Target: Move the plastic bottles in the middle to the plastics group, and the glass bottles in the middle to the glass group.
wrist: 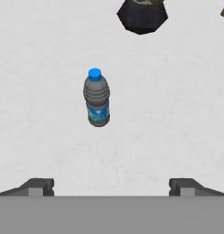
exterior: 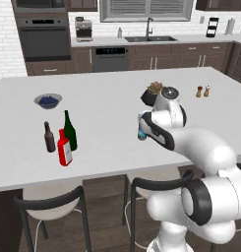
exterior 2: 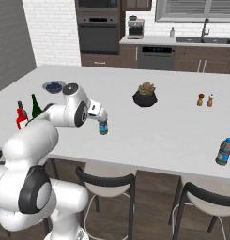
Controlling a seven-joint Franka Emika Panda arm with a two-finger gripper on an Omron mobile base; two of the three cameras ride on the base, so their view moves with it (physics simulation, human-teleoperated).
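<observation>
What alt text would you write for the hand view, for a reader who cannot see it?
A small clear water bottle with a blue cap and blue label stands upright on a white counter, seen from above. The open gripper hovers over it with its two dark fingertips spread wide. A dark plant pot sits at the top edge.

A home kitchen: wall oven [exterior: 45, 37], dishwasher [exterior: 109, 58], sink [exterior: 150, 38], coffee maker [exterior: 83, 28], dark cabinets [exterior: 200, 54], big white counter [exterior: 107, 98], stools [exterior: 50, 209].

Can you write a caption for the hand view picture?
Open gripper hovers above a blue-capped water bottle on the white counter.
</observation>
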